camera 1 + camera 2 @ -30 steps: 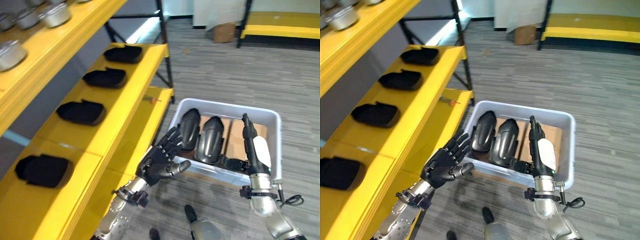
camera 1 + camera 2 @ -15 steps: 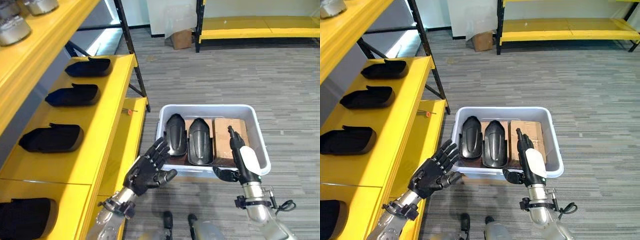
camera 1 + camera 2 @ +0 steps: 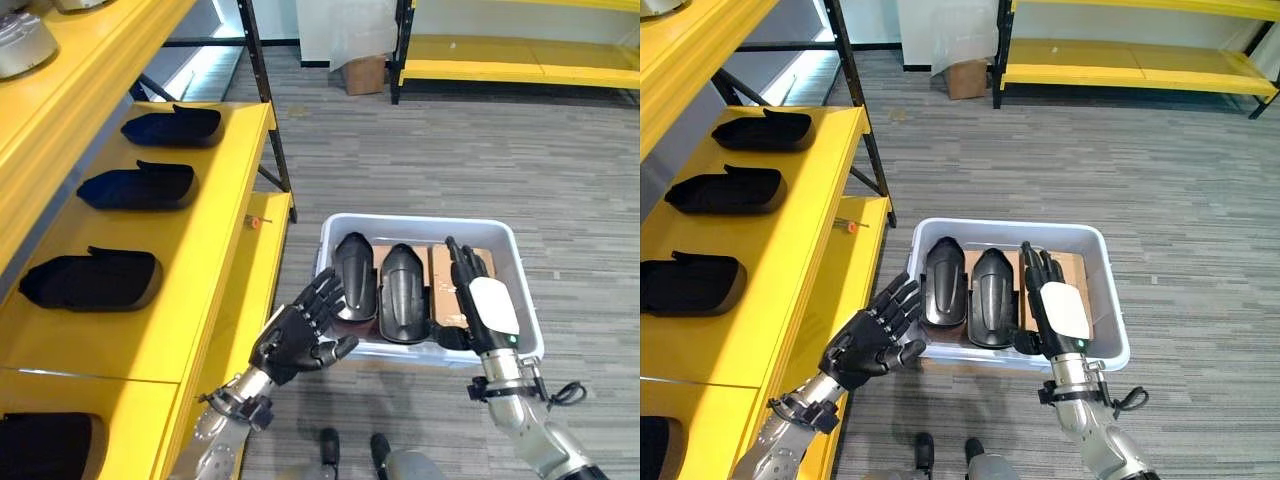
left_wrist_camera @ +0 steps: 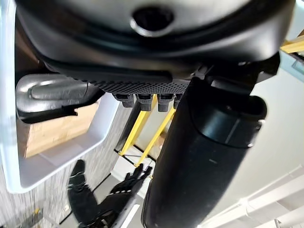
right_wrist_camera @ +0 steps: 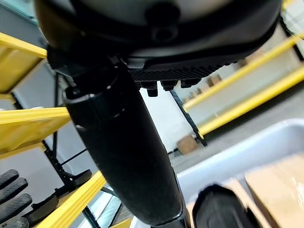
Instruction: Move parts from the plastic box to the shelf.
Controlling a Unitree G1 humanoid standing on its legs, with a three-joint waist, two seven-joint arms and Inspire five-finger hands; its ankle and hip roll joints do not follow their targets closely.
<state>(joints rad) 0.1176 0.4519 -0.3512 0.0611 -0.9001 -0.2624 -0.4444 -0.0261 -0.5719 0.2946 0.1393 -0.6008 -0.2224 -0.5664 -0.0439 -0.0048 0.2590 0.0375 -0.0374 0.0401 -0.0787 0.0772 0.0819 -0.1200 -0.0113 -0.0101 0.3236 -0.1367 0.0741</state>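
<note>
Since earlier the right hand (image 3: 1050, 300) has moved over the plastic box (image 3: 1105, 300), fingers straight; left hand (image 3: 868, 340) open beside it

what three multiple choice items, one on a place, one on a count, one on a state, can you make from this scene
1. Where does the plastic box stand?
A. on the top shelf board
B. on the grey floor beside the yellow shelf
C. on a table

2. How many black parts lie in the box?
A. two
B. four
C. none

3. What state are the left hand and right hand in?
A. both shut on a part
B. left open, right shut on the box rim
C. both open, holding nothing

Answers:
1 B, the box sits on the striped floor next to the shelf's lower board.
2 A, two black parts lie side by side, with a brown cardboard piece next to them.
3 C, both hands have straight fingers spread near the box, with nothing in them.
</note>
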